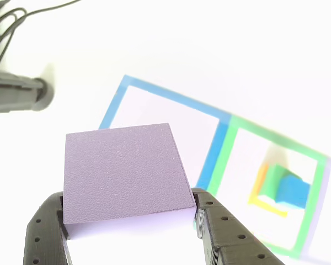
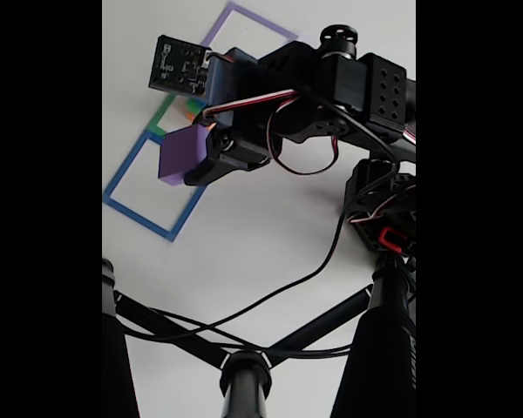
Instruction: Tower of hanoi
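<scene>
I am gripping the purple block [image 1: 124, 171] in my gripper [image 1: 129, 221], lifted clear of the white table [image 1: 220, 49].

In the other view, my two black fingers [image 1: 223, 232] are pressing the block's left and right sides at the bottom of the frame, spread as wide as the block, and its flat top is filling the centre. That view is also giving me the remaining stack at the right: the orange-yellow block [image 1: 260, 185], the green block [image 1: 275, 179] and the small blue cube [image 1: 295, 190], sitting inside the green square outline [image 1: 223, 160], next to the blue square outline [image 1: 154, 91]. The fixed view is showing my arm [image 2: 331, 96] reaching from the upper right, with the purple block hanging over the blue outline's upper edge at the upper left.
</scene>
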You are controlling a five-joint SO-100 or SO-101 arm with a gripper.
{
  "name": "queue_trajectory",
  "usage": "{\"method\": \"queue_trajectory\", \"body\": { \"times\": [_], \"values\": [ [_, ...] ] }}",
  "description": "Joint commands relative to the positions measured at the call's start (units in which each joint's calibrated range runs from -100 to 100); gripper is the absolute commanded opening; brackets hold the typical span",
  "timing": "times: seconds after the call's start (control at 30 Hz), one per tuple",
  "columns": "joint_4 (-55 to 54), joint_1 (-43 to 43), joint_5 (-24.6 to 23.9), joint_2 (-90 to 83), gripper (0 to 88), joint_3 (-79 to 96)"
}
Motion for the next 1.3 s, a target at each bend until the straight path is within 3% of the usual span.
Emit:
{"method": "queue_trajectory", "body": {
  "times": [0.0, 0.37, 0.57, 0.8, 1.27],
  "values": [
    [-16.7, -1.0, 0.4, 1.8, 14.9, 10.5],
    [-66.4, 0.7, 0.4, 12.6, 14.9, 40.4],
    [-86.7, 1.7, 0.4, 24.6, 15.0, 45.1],
    [-102.9, 2.3, 0.4, 38.0, 15.1, 45.2],
    [-118.7, 0.8, 0.4, 51.5, 15.0, 44.8]
  ]
}}
